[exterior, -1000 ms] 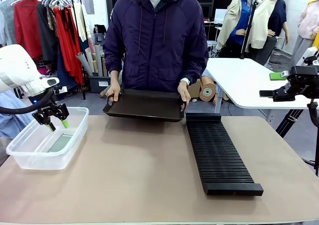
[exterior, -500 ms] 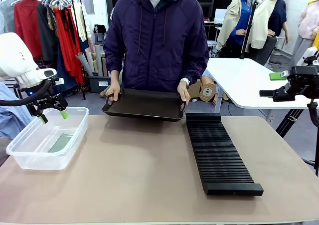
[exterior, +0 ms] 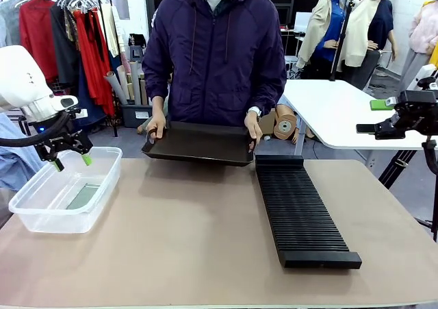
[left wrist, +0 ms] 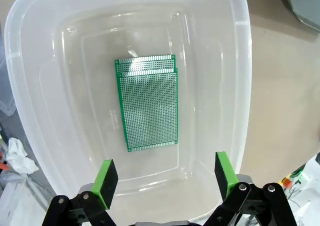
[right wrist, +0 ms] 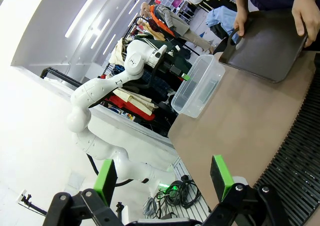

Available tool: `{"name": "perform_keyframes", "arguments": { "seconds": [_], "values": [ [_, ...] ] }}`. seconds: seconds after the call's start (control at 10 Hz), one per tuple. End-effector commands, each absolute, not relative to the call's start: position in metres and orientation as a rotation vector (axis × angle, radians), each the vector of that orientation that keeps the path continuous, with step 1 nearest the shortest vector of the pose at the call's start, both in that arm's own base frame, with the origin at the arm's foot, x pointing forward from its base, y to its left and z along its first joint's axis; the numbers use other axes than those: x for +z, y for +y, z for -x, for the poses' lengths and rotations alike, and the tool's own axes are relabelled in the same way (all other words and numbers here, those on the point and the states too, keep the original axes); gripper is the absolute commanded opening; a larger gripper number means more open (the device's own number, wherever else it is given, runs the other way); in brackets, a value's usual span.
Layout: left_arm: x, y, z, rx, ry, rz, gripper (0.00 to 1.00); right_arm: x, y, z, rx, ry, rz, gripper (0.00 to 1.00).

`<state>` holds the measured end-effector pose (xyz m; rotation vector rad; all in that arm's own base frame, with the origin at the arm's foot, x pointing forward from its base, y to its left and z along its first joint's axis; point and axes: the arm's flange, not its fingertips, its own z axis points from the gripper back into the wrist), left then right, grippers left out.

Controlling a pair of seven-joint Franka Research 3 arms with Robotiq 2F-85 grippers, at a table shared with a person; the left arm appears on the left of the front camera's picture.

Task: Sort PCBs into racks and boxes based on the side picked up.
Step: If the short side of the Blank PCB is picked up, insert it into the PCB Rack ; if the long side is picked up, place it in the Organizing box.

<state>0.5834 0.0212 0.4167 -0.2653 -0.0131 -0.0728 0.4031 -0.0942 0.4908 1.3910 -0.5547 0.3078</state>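
PCBs [left wrist: 148, 103] lie stacked in the box [exterior: 41, 213]; rack [exterior: 301, 213] looks empty; left gripper [left wrist: 164, 178] open above; right gripper [right wrist: 162, 178] open, empty.

White arms, black grippers, and a person in a purple jacket.
The left arm [exterior: 24, 83] is glossy white with rounded joints, and a thick black cable loops from it down to the black left gripper [exterior: 70, 162], which has bright green pads [left wrist: 106, 180] and small round bolts at its finger links. The right gripper [right wrist: 162, 178] is built the same way. The person [exterior: 215, 55] wears a zipped dark purple jacket with drawstrings over a pale collar, plus a wristwatch [exterior: 254, 111].
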Motion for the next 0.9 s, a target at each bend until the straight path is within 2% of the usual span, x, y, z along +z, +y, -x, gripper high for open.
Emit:
{"name": "perform_keyframes", "arguments": {
  "seconds": [0.0,0.8],
  "values": [
    [0.4174,0.02,-0.5807,-0.062,-0.007,0.246,1.0,0.4927,-0.094,-0.4025,0.315,-0.563,-1.396,1.0],
    [0.4172,0.0225,-0.5844,-0.071,-0.033,0.293,1.0,0.4927,-0.094,-0.4025,0.315,-0.563,-1.396,1.0]
  ]
}}
